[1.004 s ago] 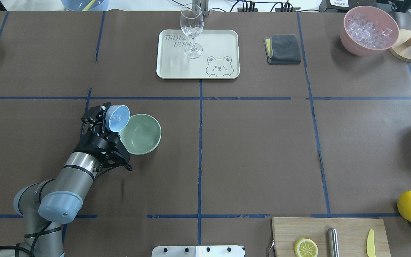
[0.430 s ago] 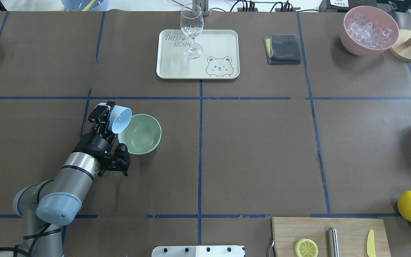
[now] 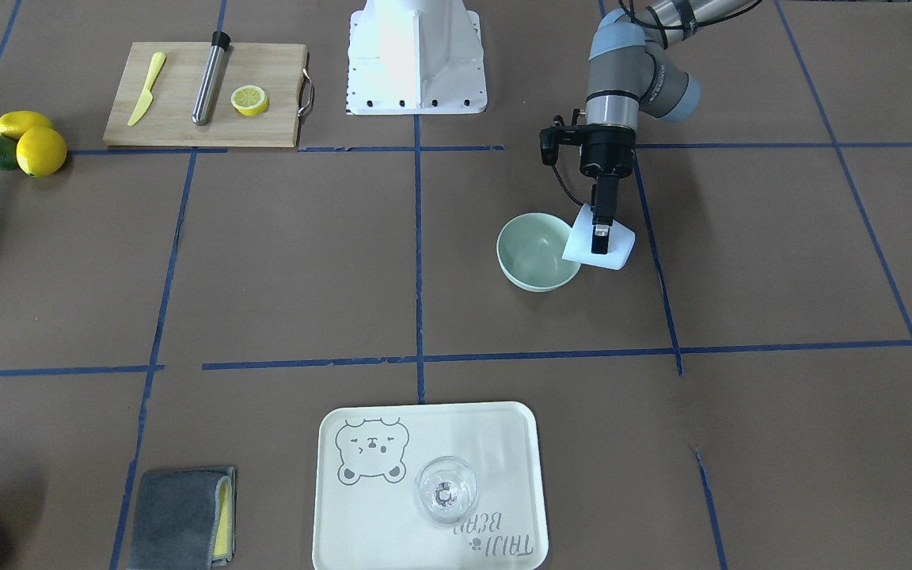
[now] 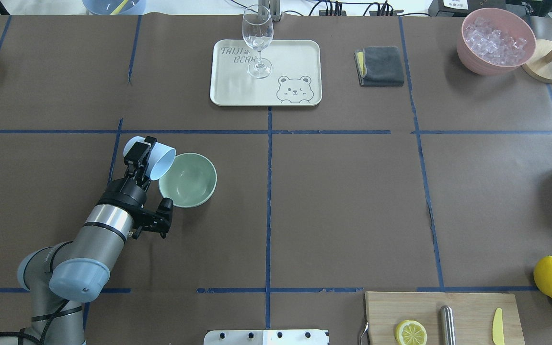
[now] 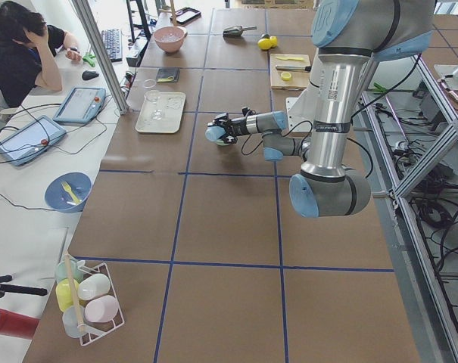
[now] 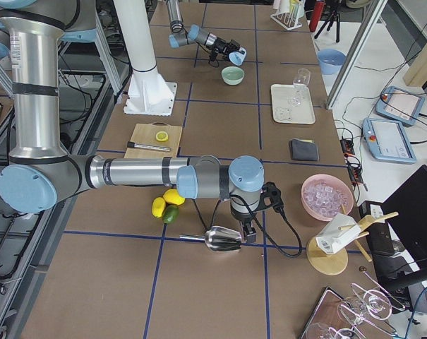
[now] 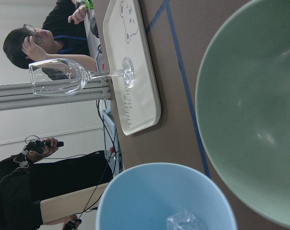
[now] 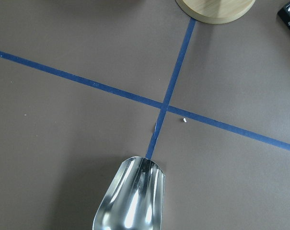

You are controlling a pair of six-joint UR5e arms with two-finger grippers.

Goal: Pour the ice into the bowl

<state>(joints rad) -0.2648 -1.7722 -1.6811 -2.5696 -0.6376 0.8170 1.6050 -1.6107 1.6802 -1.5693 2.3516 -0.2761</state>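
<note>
My left gripper (image 4: 140, 154) is shut on a light blue cup (image 4: 157, 162), held on its side with the mouth over the left rim of the pale mint-green bowl (image 4: 190, 181). In the front view the cup (image 3: 614, 252) hangs beside the bowl (image 3: 535, 253). The left wrist view shows clear ice inside the cup (image 7: 154, 196), and the bowl (image 7: 250, 120) holds no ice. My right gripper (image 6: 247, 227) is over a metal scoop (image 6: 224, 239) at the far right. Its fingers are hidden, so I cannot tell its state.
A cream tray (image 4: 300, 57) with a wine glass (image 4: 257, 40) stands at the back middle. A grey cloth (image 4: 380, 65) and a pink container of ice (image 4: 495, 40) are at the back right. A cutting board (image 4: 467, 306) and lemons (image 4: 551, 277) are at the front right.
My left wrist has rolled and the cup has tipped further: its inside faced up a second ago, and now it lies on its side with the mouth toward the bowl.
</note>
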